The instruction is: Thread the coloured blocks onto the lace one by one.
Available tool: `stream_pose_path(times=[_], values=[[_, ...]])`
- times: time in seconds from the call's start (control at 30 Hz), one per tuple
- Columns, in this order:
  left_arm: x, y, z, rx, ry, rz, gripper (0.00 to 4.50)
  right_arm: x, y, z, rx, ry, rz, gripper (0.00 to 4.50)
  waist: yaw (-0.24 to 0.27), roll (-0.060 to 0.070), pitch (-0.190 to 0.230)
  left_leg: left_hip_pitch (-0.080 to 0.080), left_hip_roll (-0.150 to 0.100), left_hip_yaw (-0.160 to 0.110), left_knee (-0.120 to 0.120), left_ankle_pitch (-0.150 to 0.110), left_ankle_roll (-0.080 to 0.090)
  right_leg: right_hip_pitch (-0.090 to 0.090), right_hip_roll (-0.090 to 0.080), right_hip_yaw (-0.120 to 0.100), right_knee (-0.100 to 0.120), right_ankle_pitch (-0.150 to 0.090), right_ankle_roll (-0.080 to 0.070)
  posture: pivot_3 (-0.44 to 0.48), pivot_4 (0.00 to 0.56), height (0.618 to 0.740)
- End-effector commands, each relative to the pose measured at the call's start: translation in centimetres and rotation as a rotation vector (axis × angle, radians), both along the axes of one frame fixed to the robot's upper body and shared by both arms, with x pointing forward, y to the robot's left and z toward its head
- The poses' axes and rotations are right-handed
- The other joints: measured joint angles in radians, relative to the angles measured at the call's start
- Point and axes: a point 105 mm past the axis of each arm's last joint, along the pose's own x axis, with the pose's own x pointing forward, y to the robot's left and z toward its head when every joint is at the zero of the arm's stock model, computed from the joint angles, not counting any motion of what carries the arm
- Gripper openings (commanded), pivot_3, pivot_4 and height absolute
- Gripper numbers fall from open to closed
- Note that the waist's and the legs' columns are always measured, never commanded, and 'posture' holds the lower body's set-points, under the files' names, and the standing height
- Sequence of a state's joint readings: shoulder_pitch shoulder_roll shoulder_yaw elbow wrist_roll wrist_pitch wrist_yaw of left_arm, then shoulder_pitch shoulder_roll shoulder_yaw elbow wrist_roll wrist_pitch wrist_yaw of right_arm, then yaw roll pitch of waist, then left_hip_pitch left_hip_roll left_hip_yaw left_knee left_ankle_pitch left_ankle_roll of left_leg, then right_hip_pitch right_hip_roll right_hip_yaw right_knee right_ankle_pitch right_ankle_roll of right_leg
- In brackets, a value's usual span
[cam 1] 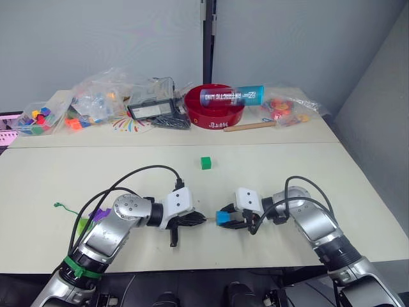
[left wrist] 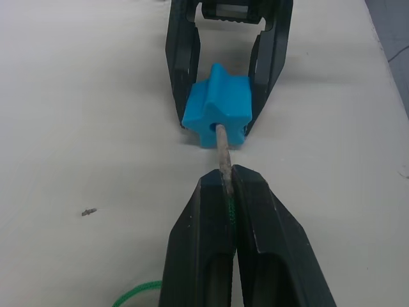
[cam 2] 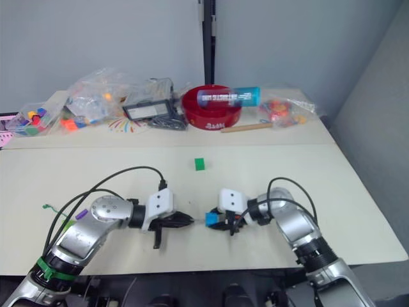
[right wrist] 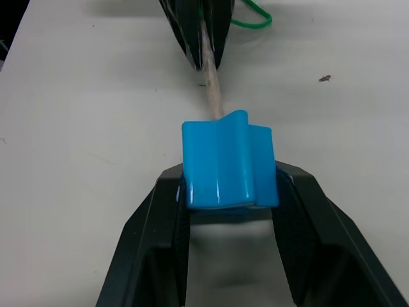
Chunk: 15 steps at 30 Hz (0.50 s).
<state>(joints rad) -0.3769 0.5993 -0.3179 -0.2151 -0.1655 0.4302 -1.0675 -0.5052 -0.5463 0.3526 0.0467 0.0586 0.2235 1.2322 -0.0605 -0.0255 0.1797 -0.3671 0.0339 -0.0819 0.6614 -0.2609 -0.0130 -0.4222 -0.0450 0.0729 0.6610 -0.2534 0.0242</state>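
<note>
Both arms reach inward over the near edge of the tabletop [cam 1: 268, 163], forearms low and nearly level, their tips facing each other. The left end effector [left wrist: 225, 182] has its fingers pressed together, pinching the lace [left wrist: 222, 150] just behind its stiff pale tip. The right end effector [right wrist: 230, 192] clamps the blue block [right wrist: 227, 166] between its two fingers, which press on the block's opposite sides.

The tabletop is pale cream and bare between the arms. A dark green block [cam 1: 205, 163] sits alone farther out, well apart from both arms. Purple and lime green blocks [cam 1: 96, 216] lie beside the left forearm, partly hidden. Along the far edge stand a red bowl [cam 1: 214, 115] with a blue cylinder [cam 1: 231, 96] across its rim, clear bags of toy pieces [cam 1: 96, 99], and a grey wall behind.

The left wrist view shows the pale tip entering the hole in the blue block. The right wrist view shows the tip meeting the block's far face and a loop of green cord behind the left fingers.
</note>
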Motion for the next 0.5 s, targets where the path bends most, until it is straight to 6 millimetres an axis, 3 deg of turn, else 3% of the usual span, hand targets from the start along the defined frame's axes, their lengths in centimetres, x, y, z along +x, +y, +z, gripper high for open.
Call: stream_pose_path(times=[0.03, 0.23, 0.33, 0.5], values=[[-0.4, -2.0, 0.2, -0.027, -0.027, -0.090, 0.00, -0.3, 1.2, 0.7, 0.017, -0.023, 0.025, 1.32, 0.000, 0.000, 0.000, 0.000, 0.000, 0.000, 0.000, 0.000, 0.000, 0.000, 0.000, 0.000, 0.000, 0.000, 0.000, 0.000, 0.150, 0.740], [-0.2, -3.8, -0.4, -0.033, -0.005, -0.153, 0.00, -0.2, 1.6, 0.7, 0.025, -0.026, 0.005, 1.32, 0.003, 0.000, 0.000, 0.000, -0.001, 0.000, 0.000, 0.000, 0.000, 0.001, 0.000, 0.000, 0.000, 0.000, 0.000, 0.000, 0.150, 0.740], [-0.3, -3.6, -0.7, -0.027, 0.031, -0.155, 0.00, -0.2, 1.7, 0.6, 0.023, -0.027, -0.002, 1.32, 0.007, 0.000, 0.000, 0.001, 0.000, 0.000, 0.001, 0.000, 0.000, 0.001, 0.000, 0.000, 0.000, 0.000, 0.000, 0.000, 0.150, 0.740], [0.0, -1.6, 0.3, -0.020, 0.017, -0.122, 1.71, -0.4, 1.3, 0.1, 0.001, -0.021, -0.015, 1.32, 0.001, 0.000, 0.000, 0.001, 0.000, 0.000, 0.001, 0.000, 0.000, 0.001, 0.000, 0.000, 0.001, 0.000, 0.000, 0.000, 0.150, 0.740]])
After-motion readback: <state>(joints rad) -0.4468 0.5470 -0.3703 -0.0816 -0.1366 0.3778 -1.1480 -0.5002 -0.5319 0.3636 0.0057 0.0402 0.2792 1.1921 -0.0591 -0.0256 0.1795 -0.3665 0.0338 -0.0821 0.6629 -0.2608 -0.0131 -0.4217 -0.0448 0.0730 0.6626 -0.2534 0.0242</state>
